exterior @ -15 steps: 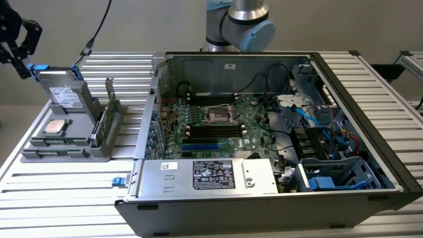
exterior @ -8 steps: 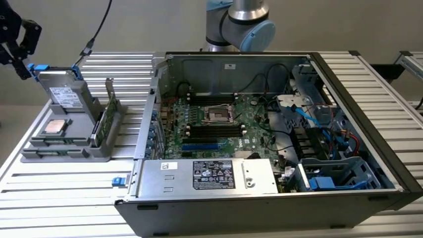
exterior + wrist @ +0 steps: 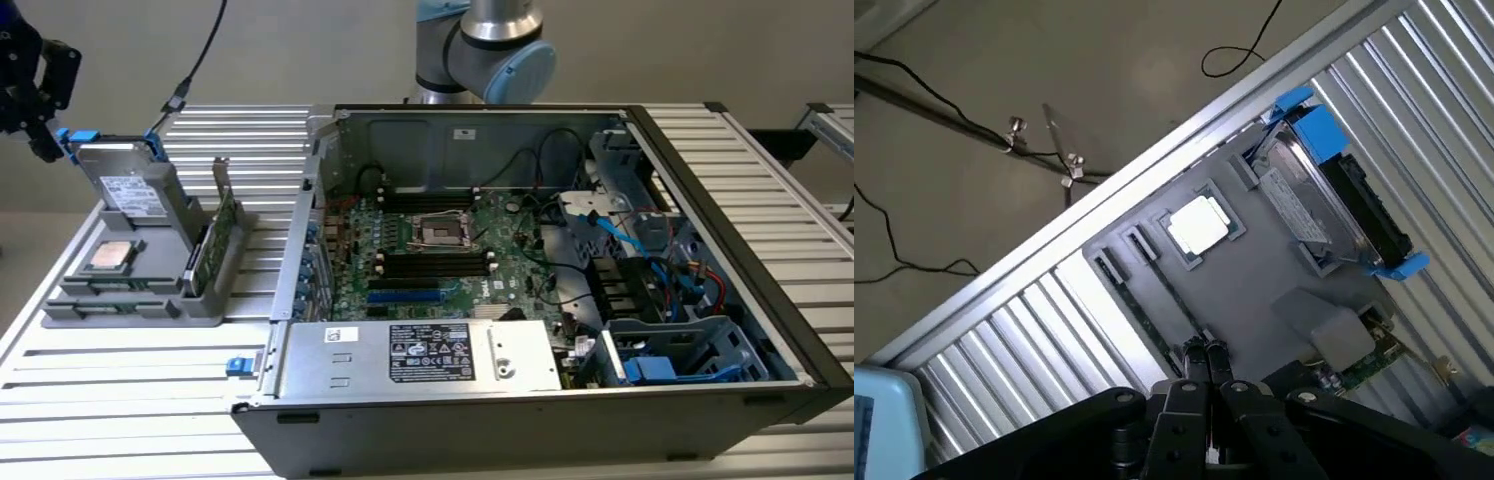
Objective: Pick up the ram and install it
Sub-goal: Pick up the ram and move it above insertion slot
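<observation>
Ram [image 3: 1146, 318]: a thin dark-green strip standing on its long edge in a narrow groove of the grey tray [image 3: 1254, 290], well below the gripper and not touching it.
Why edge-up: the groove probably keeps both flat faces free for a pinch.
Look: mostly the top edge shows; chips and label cannot be made out.
Gripper [image 3: 1205, 350]: fingertips pressed together, pinching nothing, hovering over the strip's near end.
Processor [image 3: 1199, 225]: flat in its own pocket, beyond the ram.
Drive box [image 3: 1324, 205]: farther off, upright between blue clips.
Computer case [image 3: 400, 140]: well away from the gripper, open, with the motherboard [image 3: 514, 245] exposed.
</observation>
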Robot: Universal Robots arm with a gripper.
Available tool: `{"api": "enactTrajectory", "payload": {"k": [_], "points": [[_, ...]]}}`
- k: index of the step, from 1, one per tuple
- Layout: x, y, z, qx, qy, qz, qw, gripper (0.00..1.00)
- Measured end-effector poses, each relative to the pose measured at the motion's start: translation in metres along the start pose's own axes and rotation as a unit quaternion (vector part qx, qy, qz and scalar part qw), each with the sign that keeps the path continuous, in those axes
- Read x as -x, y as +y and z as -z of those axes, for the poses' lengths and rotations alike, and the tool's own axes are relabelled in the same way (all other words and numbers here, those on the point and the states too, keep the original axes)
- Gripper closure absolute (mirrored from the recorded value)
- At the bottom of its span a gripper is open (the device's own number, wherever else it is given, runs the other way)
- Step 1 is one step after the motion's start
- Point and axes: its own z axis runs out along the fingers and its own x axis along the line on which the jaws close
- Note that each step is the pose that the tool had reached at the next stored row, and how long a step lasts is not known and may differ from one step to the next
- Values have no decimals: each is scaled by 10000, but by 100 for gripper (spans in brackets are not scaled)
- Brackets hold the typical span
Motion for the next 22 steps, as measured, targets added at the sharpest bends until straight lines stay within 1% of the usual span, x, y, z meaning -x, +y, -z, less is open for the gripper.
{"api": "enactTrajectory", "payload": {"k": [3,6,8,11,14,17,20,22], "points": [[0,0,-4,-10,15,269,9996,90],[0,-1,-7,-20,31,540,9985,90],[0,0,-10,-27,42,722,9974,90],[1,-1,-14,-37,57,993,9950,90],[1,-1,-18,-47,73,1266,9919,90],[1,-1,-24,-57,89,1538,9880,90],[2,-2,-35,-68,104,1806,9835,90],[2,-3,-45,-79,112,1982,9801,90]]}}
